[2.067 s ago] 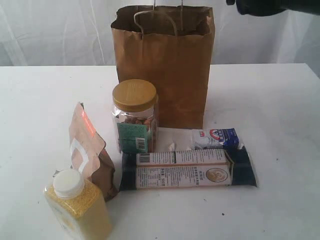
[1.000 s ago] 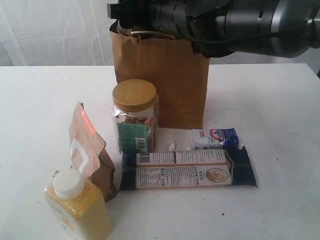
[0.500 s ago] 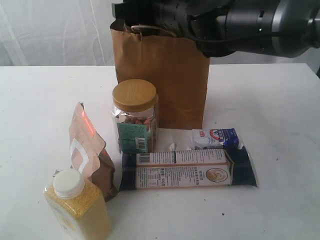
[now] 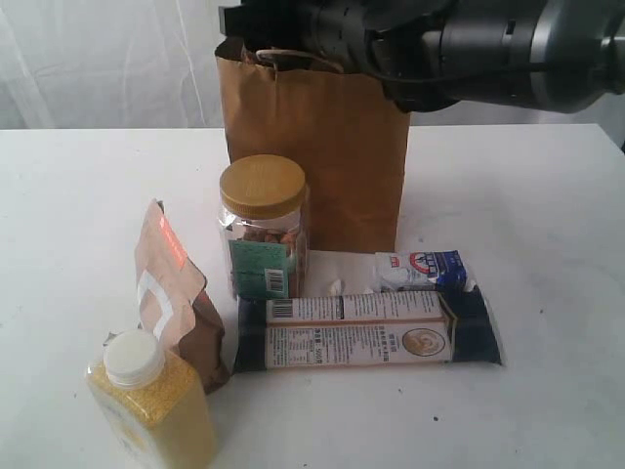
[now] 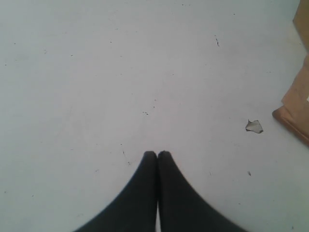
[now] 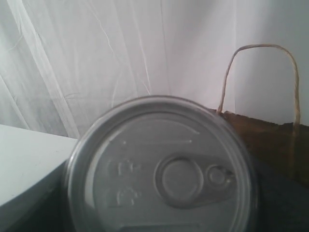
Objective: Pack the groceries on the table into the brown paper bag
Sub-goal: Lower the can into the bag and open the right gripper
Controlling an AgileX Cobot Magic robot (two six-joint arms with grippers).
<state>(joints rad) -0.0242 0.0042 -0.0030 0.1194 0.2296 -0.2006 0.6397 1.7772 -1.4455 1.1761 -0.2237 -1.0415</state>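
right gripper (image 4: 249, 21): clamped on the silver-lidded dark can (image 6: 159, 179) — jaws set wide around it, fingers mostly hidden behind the can
can: aloft at the top of the brown paper bag (image 4: 312, 147); its lid fills the right wrist view, with the bag rim and one loop handle (image 6: 263, 45) just behind; hidden by the arm in the exterior view
right arm (image 4: 508, 49): reaches in from the right, across the bag's mouth
left gripper (image 5: 157, 154): fingers pressed together, nothing between them, over bare table (image 5: 87, 72); not seen in the exterior view
near left gripper: white crumb (image 5: 254, 126) and a brown paper corner (image 5: 295, 113) — can't tell whether bag or pouch
bag: upright, back centre of the table, sides creased
clear jar with mustard-yellow lid (image 4: 264, 230): upright, just in front of the bag
brown pouch with orange mark (image 4: 176, 293): standing, left of the jar
yellow-grain bottle with white cap (image 4: 151, 401): front left, right up against the pouch
long dark-blue-and-white packet (image 4: 366, 330): flat, in front of the jar
small blue-white packet (image 4: 420, 269): flat, just behind the long packet, near the bag's base
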